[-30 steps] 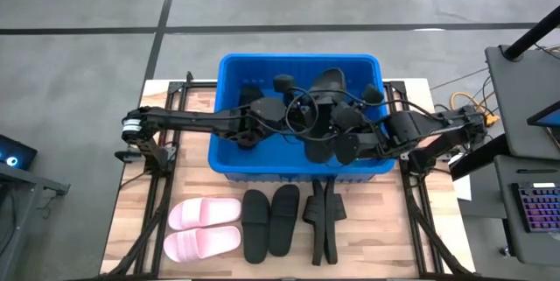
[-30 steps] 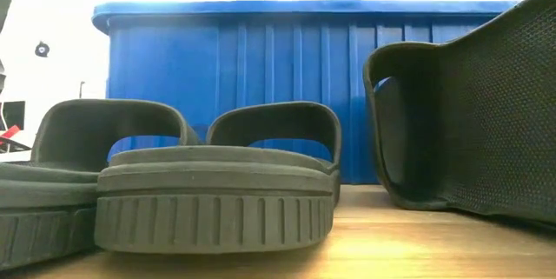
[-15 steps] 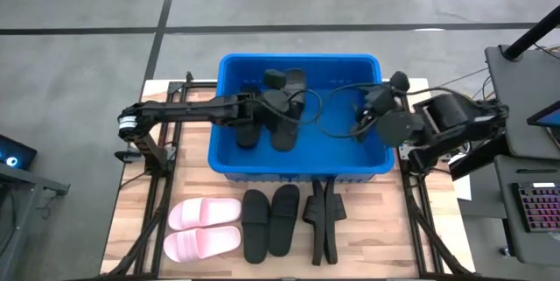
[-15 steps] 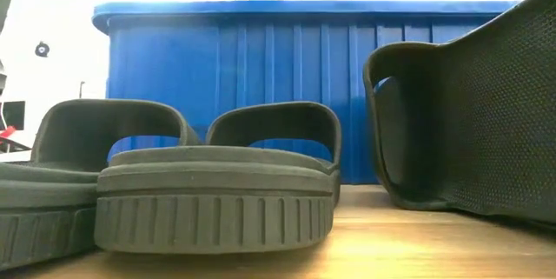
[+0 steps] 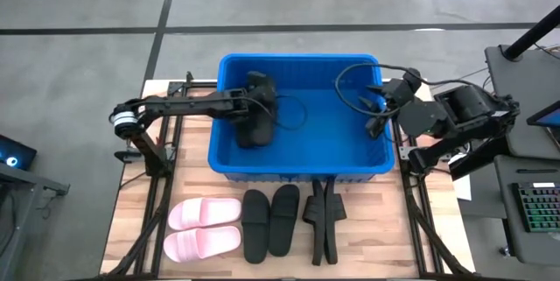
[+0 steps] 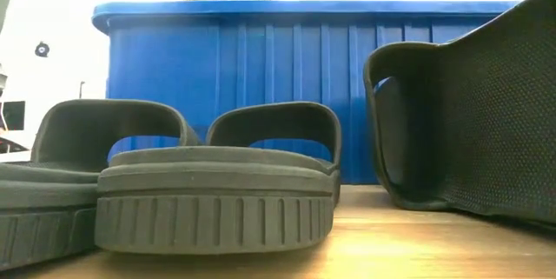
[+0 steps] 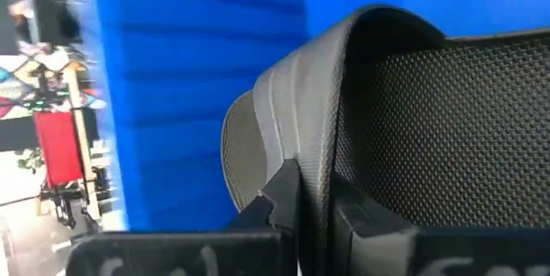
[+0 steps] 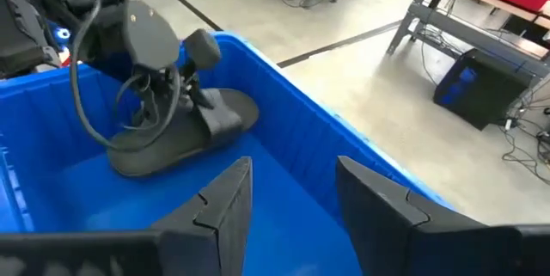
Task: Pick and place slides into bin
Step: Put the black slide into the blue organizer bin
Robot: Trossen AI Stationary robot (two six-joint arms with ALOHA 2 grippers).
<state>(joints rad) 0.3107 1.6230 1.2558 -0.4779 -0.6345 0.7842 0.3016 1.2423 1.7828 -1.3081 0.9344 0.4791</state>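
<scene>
The blue bin stands at the table's far middle. My left gripper reaches into its left part and is shut on a black slide, which also shows in the right wrist view. My right gripper is open and empty above the bin's right rim. A pale pink pair, a black pair lying flat and a black pair on their sides rest on the table in front of the bin. My left gripper pinches the slide's wide strap by its edge between its two fingers. The fingers come from above, slanting down into the bin. The slide hangs tilted below them inside the bin; whether its low end touches the floor, I cannot tell.
Black frame rails run along both sides of the wooden table. A side desk with a keyboard stands at the right. In the low view the black slides stand close in front of the bin's wall.
My right gripper has drawn back from the bin's middle toward the table's right edge and now stands over the bin's right rim. My left gripper has carried the black slide from the bin's middle toward its left side.
</scene>
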